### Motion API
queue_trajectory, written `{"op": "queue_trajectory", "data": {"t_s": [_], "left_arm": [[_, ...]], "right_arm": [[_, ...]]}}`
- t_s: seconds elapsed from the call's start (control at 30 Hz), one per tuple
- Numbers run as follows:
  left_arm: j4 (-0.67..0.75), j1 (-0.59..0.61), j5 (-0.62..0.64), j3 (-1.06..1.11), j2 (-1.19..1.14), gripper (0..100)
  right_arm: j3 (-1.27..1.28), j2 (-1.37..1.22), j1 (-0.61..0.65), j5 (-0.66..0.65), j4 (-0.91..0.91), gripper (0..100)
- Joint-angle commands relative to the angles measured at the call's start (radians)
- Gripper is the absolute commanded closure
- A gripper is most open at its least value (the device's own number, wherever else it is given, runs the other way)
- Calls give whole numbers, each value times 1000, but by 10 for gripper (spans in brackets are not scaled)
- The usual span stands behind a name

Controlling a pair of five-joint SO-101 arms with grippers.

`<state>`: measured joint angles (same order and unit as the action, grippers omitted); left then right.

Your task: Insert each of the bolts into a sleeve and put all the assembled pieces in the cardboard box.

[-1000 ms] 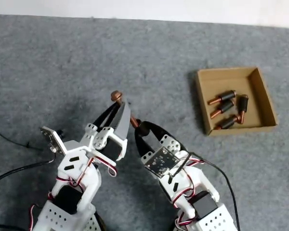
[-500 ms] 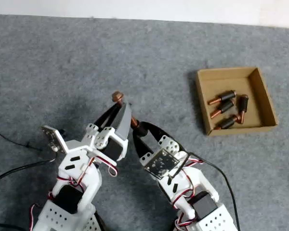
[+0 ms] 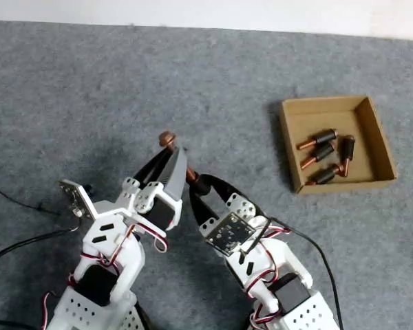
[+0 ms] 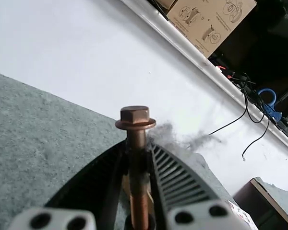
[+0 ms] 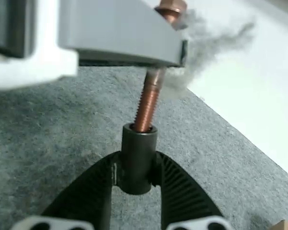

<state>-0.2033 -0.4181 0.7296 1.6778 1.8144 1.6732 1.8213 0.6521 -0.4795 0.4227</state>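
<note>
My left gripper (image 3: 171,157) is shut on a copper bolt (image 3: 167,139), whose hex head (image 4: 135,118) sticks out past the fingertips. The bolt's threaded shank (image 5: 149,104) enters the top of a black sleeve (image 5: 137,158), and my right gripper (image 3: 201,187) is shut on that sleeve (image 3: 202,184). Both grippers meet above the grey carpet at the table's middle. The cardboard box (image 3: 287,137) stands to the right, apart from the arms. In it lie four assembled bolt-and-sleeve pieces (image 3: 321,155).
Grey carpet (image 3: 89,96) covers the table, with a white strip along the far edge. A loose black cable (image 3: 24,203) lies at the left, near the left arm's base. Wires trail from both arms at the near edge.
The two grippers have drawn slightly closer, and the bolt's tip sits a little deeper at the sleeve's mouth. The box and its pieces have not moved.
</note>
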Motion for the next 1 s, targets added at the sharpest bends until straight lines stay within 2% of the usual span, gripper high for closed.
{"op": "queue_trajectory", "data": {"t_s": [0.0, 0.17, 0.47, 0.57, 0.7, 0.87, 0.97], "left_arm": [[-23, -27, -2, 19, 4, 995], [-29, -53, -6, 19, 4, 995], [-129, -216, -209, 19, 5, 995], [-126, -208, -221, 19, 10, 994], [-94, -117, -209, 19, 10, 992], [-77, -56, -98, 19, 8, 989], [-77, -53, -95, 19, 7, 922]], "right_arm": [[104, 21, 2, -5, -39, 995], [104, 21, -41, 2, -53, 995], [107, 21, -73, 2, -58, 995], [107, 21, -73, 2, -54, 995], [105, 21, -79, 2, -45, 995], [107, 21, -107, 2, -41, 995], [107, 21, -107, 2, -31, 995]]}}
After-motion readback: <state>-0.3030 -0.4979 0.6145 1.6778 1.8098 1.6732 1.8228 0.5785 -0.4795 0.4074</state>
